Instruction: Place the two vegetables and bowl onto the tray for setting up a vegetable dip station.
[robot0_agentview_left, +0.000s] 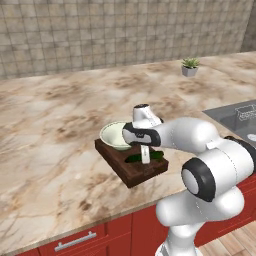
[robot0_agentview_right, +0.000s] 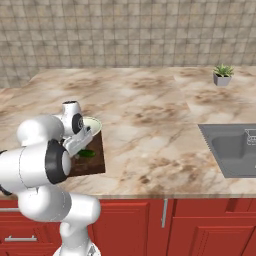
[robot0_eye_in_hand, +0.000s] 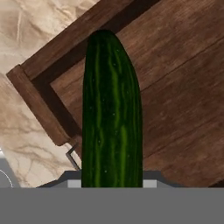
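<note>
The dark green cucumber (robot0_eye_in_hand: 112, 118) lies lengthwise between my gripper's (robot0_eye_in_hand: 112, 183) jaws, low over the floor of the dark brown wooden tray (robot0_eye_in_hand: 175, 100). In the left base view my gripper (robot0_agentview_left: 145, 159) points down, shut on the cucumber (robot0_agentview_left: 158, 155), near the middle of the tray (robot0_agentview_left: 135, 175). The pale green-white bowl (robot0_agentview_left: 113, 134) sits on the tray's far end, just behind my hand. From the right base view the cucumber (robot0_agentview_right: 88, 154) shows beside the gripper (robot0_agentview_right: 79, 149), with the bowl (robot0_agentview_right: 94, 122) and tray (robot0_agentview_right: 95, 165) partly hidden by my arm. The carrot is out of view.
The tray stands close to the marble counter's front edge (robot0_agentview_left: 90, 220). A small potted plant (robot0_agentview_left: 190, 66) stands at the back right by the tiled wall. A steel sink (robot0_agentview_right: 235, 147) is set into the counter far to the right.
</note>
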